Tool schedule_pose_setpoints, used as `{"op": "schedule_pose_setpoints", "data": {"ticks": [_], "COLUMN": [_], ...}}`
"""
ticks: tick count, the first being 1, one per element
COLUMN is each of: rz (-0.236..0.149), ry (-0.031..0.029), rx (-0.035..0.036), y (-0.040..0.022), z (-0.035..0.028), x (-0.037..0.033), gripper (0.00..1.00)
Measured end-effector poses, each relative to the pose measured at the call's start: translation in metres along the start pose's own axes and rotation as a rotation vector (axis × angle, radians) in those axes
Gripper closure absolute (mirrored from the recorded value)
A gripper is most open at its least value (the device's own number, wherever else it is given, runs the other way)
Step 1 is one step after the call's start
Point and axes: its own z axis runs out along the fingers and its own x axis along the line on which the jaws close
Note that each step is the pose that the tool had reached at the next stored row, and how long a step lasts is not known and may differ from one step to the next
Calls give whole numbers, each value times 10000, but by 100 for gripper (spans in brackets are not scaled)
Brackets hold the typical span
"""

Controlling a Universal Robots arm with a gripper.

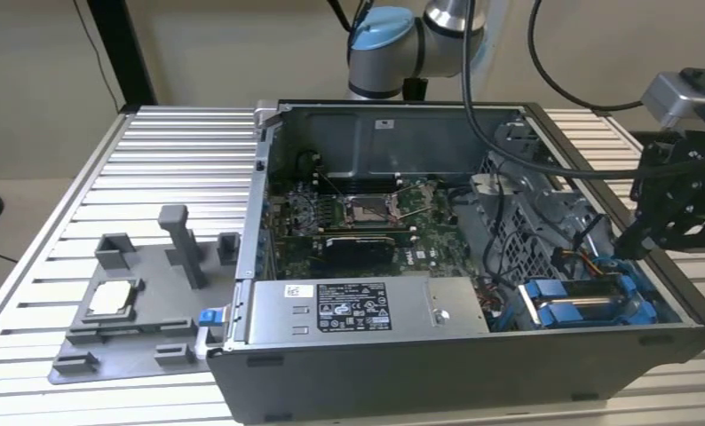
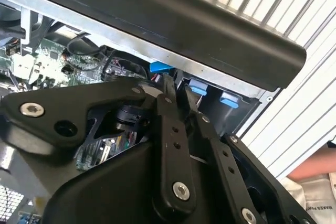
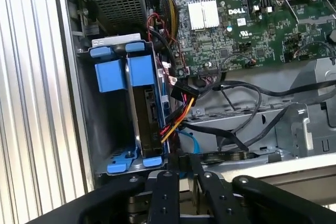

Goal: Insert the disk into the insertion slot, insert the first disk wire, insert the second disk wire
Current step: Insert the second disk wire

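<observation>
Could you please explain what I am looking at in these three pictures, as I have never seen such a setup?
This is one robot arm with a gripper at an open PC case on a ribbed metal table. The exterior view comes from a camera off the arm. Both wrist views come from cameras riding on the arm, looking past the gripper into the case. The disk, in its blue carrier, sits in the insertion slot at the case's corner. The gripper is beside it, near a bundle of wires. At the exterior view's left lies a grey fixture tray. Whether the gripper holds anything is unclear.
</observation>
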Motion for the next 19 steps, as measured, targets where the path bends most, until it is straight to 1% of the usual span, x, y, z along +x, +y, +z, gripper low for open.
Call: {"op": "schedule_pose_setpoints", "data": {"ticks": [2, 3, 5, 9, 12, 14, 15, 19], "rz": [19, 19, 20, 21, 17, -4, -22, -103], "ry": [1, 0, -1, 2, -3, -1, -5, -49], "rx": [-37, -39, -40, -39, -20, 1, 35, 352], "y": [8, 26, 99, 274, 397, 423, 432, 477], "z": [-28, -28, -22, -9, 2, 8, 13, 37], "x": [4, 10, 35, 94, 130, 143, 145, 154], "gripper": [100, 100, 100, 100, 100, 100, 100, 100]}}
